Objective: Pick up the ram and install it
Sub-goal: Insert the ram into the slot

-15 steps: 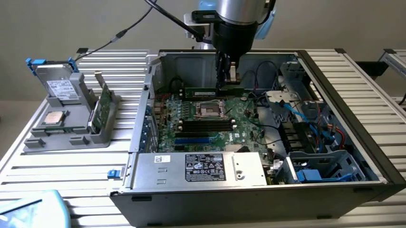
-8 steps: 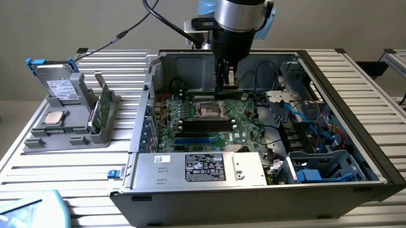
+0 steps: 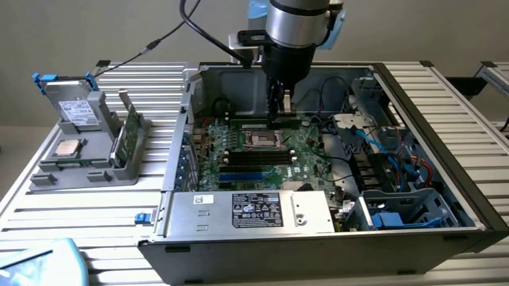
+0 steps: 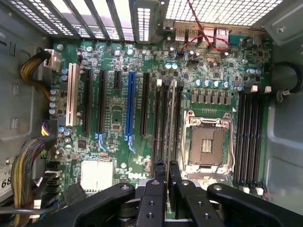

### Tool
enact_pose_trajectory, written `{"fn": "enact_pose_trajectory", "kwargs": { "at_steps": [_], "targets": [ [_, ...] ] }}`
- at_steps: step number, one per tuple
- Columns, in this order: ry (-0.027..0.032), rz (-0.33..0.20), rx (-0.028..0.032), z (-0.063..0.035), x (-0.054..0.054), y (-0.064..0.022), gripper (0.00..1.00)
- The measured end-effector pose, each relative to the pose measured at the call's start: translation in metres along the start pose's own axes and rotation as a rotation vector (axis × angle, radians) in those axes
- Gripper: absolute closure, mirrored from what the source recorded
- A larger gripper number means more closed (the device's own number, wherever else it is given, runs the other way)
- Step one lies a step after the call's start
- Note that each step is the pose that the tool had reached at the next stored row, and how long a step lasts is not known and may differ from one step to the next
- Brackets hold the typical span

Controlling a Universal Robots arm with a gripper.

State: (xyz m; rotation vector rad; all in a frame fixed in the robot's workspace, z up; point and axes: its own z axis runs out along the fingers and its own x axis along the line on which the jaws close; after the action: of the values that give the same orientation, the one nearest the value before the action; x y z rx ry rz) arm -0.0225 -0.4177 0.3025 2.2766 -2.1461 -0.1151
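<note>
**One ram stick held above the board, seating still to come**

Closest to my wrist camera, the black two-fingered claw [image 4: 166, 166] has its fingers [image 4: 157, 177] pressed close, with only a sliver of gap between them. I read that as a pinch on the top edge of the ram [image 4: 173, 118], the long, thin green circuit-board stick seen edge-on beyond the fingertips. It hangs in the air above the black memory slots just beside the square metal-framed processor socket [image 4: 207, 142].

In the exterior view the claw [image 3: 280, 113] sits inside the machine. The ram [image 3: 254, 124] is held in the air above the green motherboard [image 3: 298, 158], near the socket [image 3: 263, 139].

I judge the pick-up done and the insertion to be the step to come. The stick is not yet down in its slot. As I see it, finishing calls for a straight, even downward press with the stick kept square to the slot, so both ends seat together. A tilted push could jam one end or flex the board.

Farther out is the back wall of the open grey metal computer case [image 3: 230, 89]. Farther still, on the ribbed aluminium tabletop [image 3: 95, 238] at the exterior view's left, stands a grey plastic parts holder [image 3: 87, 173]. It carries a larger green card with a metal bracket [image 3: 127, 134] and a square silver processor chip [image 3: 68, 148], well apart from the work.
</note>
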Motion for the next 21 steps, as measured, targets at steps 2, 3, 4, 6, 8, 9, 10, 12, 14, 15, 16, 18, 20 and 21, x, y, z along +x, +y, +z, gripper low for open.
{"fn": "enact_pose_trajectory", "kwargs": {
  "at_steps": [2, 3, 4, 6, 8, 9, 10, 12, 14, 15, 16, 18, 20, 21],
  "targets": [
    [0.0006, -0.005, -0.0003, 0.0037, 0.0, 0.0035, 0.86],
    [0.0007, -0.009, -0.0005, 0.0057, 0.0, 0.0047, 0.86],
    [0.0011, -0.016, -0.0008, 0.0076, 0.0, 0.0054, 0.86],
    [0.0023, -0.034, -0.0016, 0.0112, 0.0, 0.0058, 0.86],
    [0.0057, -0.062, -0.0031, 0.0141, 0.0, 0.0056, 0.86],
    [0.0079, -0.072, -0.0037, 0.0152, 0.0, 0.0056, 0.86],
    [0.0111, -0.078, -0.0042, 0.0164, -0.001, 0.0055, 0.86],
    [0.0192, -0.078, -0.0051, 0.0188, -0.003, 0.0051, 0.86],
    [0.0314, -0.077, -0.0069, 0.0205, -0.007, 0.0045, 0.86],
    [0.0374, -0.077, -0.0077, 0.0213, -0.009, 0.0042, 0.86],
    [0.0435, -0.077, -0.0085, 0.0222, -0.011, 0.0039, 0.86],
    [0.0504, -0.076, -0.0094, 0.0245, -0.014, 0.0032, 0.86],
    [0.0514, -0.069, -0.0094, 0.0276, -0.014, 0.0029, 0.86],
    [0.0512, -0.063, -0.0092, 0.0293, -0.014, 0.0028, 0.86]
  ]
}}
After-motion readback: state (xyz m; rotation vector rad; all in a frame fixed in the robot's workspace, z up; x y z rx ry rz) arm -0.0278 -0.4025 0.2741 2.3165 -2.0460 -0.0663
